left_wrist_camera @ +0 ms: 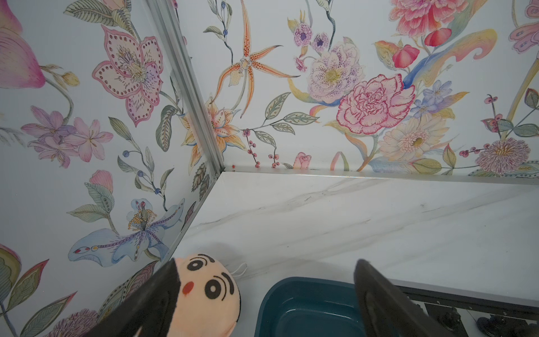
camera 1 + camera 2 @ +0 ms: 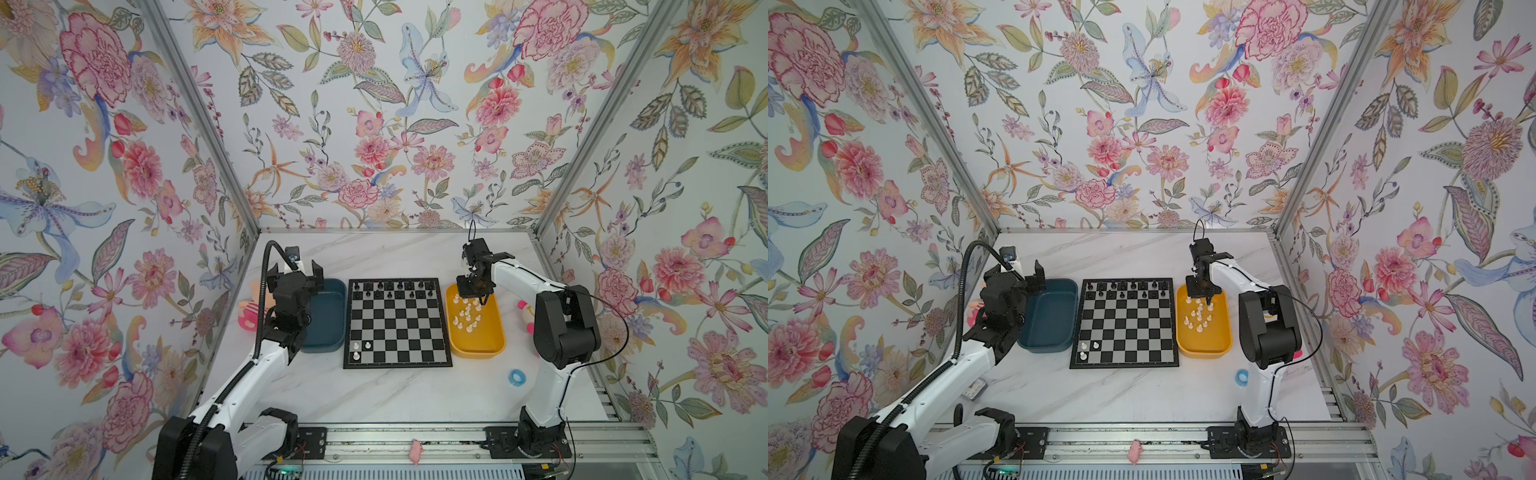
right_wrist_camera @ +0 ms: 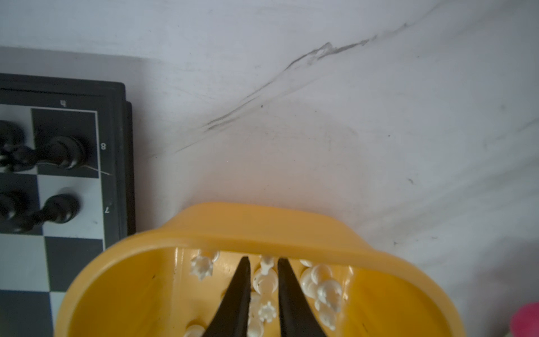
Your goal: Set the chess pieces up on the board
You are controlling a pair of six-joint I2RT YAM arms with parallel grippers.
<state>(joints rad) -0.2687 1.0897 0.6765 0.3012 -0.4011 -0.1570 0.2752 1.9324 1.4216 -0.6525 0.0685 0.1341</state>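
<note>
The right hand [image 3: 264,259] is down in the yellow tray [image 3: 262,230]. Its jaws stand a narrow gap apart with one white piece [image 3: 264,280] between them, and I cannot tell whether they pinch it yet. It should close squarely on that piece alone, then lift straight up, clear of its neighbours. The chess pieces [image 2: 467,313] are tiny, glossy and white, and lie crowded in the tray beside the board [image 2: 397,322]. The left hand [image 1: 267,260] hangs spread and empty.
</note>
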